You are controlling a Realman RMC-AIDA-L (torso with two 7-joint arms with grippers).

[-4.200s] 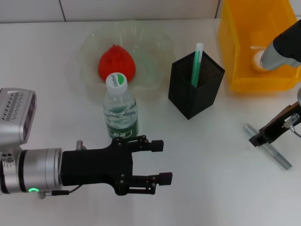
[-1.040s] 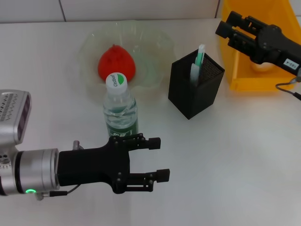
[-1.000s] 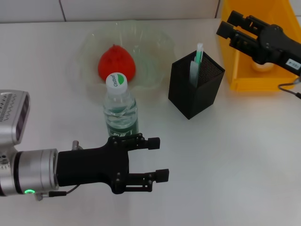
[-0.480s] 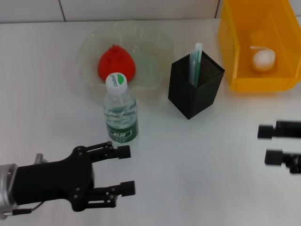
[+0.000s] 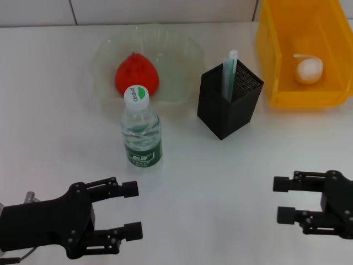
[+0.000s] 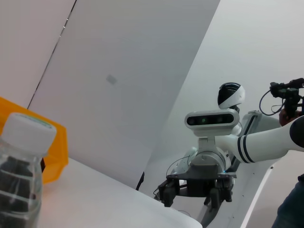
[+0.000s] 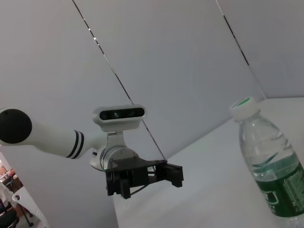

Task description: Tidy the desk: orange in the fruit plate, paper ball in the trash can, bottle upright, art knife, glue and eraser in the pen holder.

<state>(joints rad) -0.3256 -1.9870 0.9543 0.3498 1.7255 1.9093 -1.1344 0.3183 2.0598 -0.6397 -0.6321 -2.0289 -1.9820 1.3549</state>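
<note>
The orange (image 5: 137,73) lies in the fruit plate (image 5: 182,47). The bottle (image 5: 142,130) stands upright in front of the plate; it also shows in the left wrist view (image 6: 23,175) and the right wrist view (image 7: 268,164). The pen holder (image 5: 229,102) holds green and white sticks (image 5: 228,66). The paper ball (image 5: 309,70) lies in the trash can (image 5: 276,61). The eraser is out of view. My left gripper (image 5: 132,210) is open and empty near the front left. My right gripper (image 5: 281,199) is open and empty near the front right.
The white desk (image 5: 220,182) runs back to a tiled wall. The trash can stands at the back right corner, close to the right of the pen holder. The left wrist view shows my right gripper (image 6: 190,194) far off; the right wrist view shows my left gripper (image 7: 178,175).
The grey tool lying at the right 4.2 s ago is gone and a second stick stands in the pen holder. Both grippers have drawn back to the desk's front, open.
</note>
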